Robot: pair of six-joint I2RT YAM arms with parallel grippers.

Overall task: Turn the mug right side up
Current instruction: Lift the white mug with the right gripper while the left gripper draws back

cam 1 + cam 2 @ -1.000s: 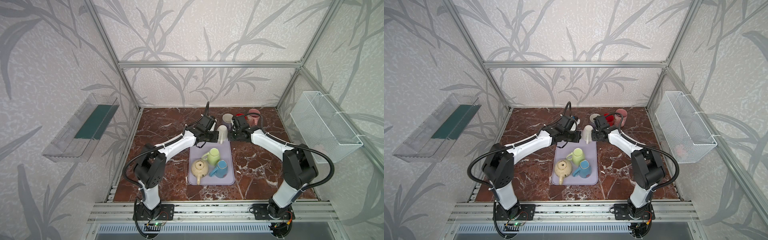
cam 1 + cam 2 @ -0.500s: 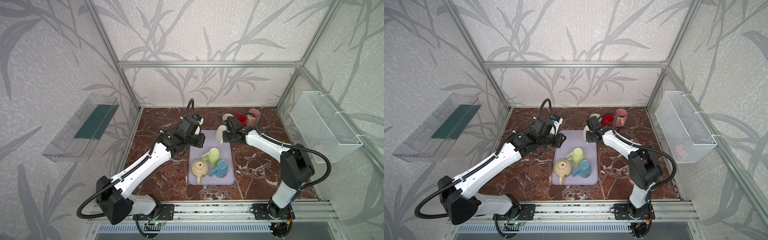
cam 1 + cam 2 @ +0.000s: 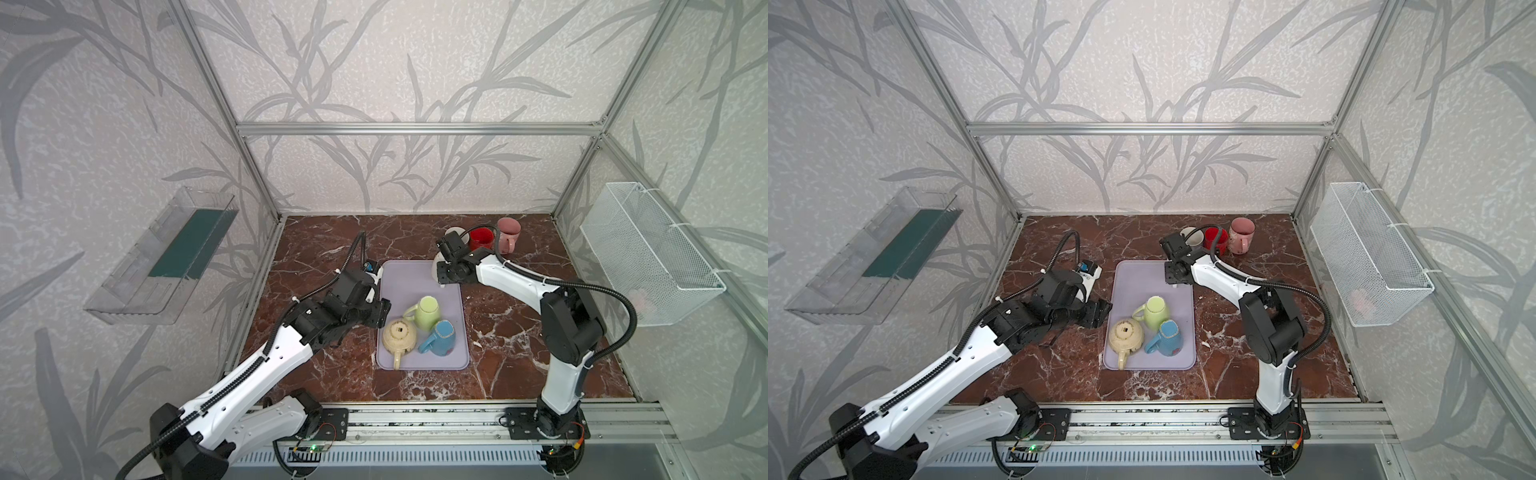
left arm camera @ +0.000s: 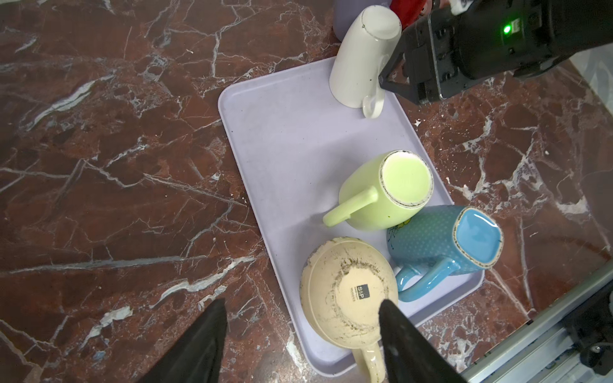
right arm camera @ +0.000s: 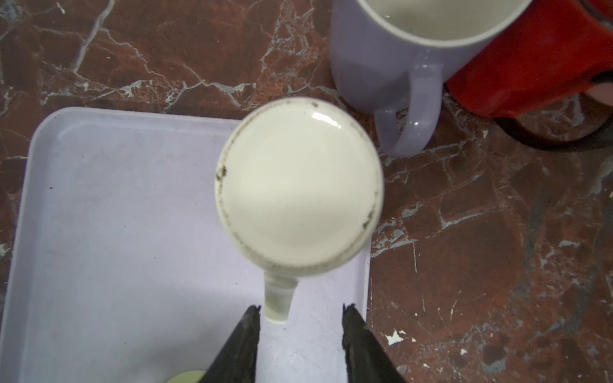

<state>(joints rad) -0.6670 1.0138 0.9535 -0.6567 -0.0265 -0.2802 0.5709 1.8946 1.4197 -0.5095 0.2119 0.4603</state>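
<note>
A: R gripper (image 5: 300, 310) status?
B: Jaws apart, empty; handle (image 5: 278, 298) just ahead of tips. White mug (image 5: 298, 189) base-up, far R corner of tray (image 5: 99, 199). L gripper (image 4: 302, 301) wide, empty, by cream cup.
A: Plan?
B: Ease fwd, pinch handle square, lift clear before rolling; lilac mug (image 5: 398, 66) sits close.

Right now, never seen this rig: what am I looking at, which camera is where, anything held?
Two white robot arms with two-finger grippers work at a marble table. Two wide pictures come from one overhead stereo camera; the close-ups from wrist cameras. A lavender tray holds four upside-down pieces: white mug, green mug, blue mug, cream cup. Behind it sit a lavender mug, red mug and pink mug. Nothing is held: the left gripper is open near the cream cup; the right gripper is open at the white mug's handle.
</note>
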